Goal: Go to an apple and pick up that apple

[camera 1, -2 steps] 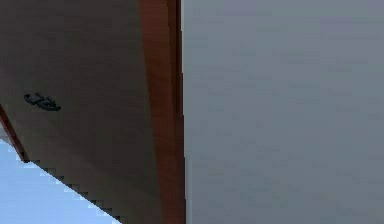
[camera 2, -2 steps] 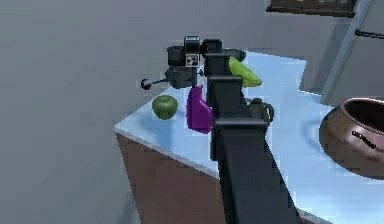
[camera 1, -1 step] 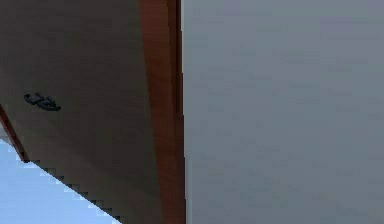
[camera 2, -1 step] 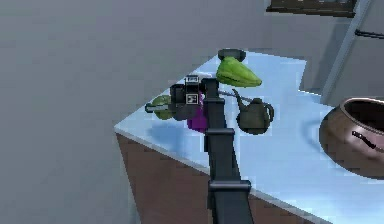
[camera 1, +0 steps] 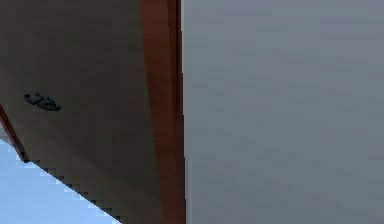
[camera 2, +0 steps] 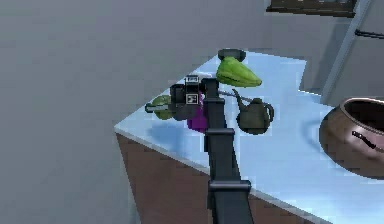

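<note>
Arm side view: gripper (camera 2: pixel 160 104) at a green apple (camera 2: pixel 163 112), counter corner

My gripper sits at the near-left corner of the pale countertop (camera 2: pixel 285 172), fingers pointing to the view's left. I can't tell how wide my fingers stand, nor whether I have hold of anything: the apple lies on the counter right at them. Apple: small, round, dull olive-green, partly crossed by my dark fingers. Touching it or just over it, can't tell.

Just right of the apple, against my arm (camera 2: pixel 222 160), is a magenta thing (camera 2: pixel 198 120), shape unclear. Farther out on the counter is a big bright-green lumpy thing (camera 2: pixel 240 72), with a dark bowl (camera 2: pixel 231 54) behind it. Right of my arm stands a dark kettle (camera 2: pixel 256 116), then a large copper pot (camera 2: pixel 355 135) at the view's right edge. Brown cabinet front (camera 2: pixel 170 180) below the counter, grey wall (camera 2: pixel 70 60) behind.

Forward view: brown panel (camera 1: pixel 90 90) with a dark handle (camera 1: pixel 42 101), red-brown wooden edge (camera 1: pixel 162 100), plain grey surface (camera 1: pixel 280 110) on the right, pale blue floor (camera 1: pixel 30 190) bottom left.
</note>
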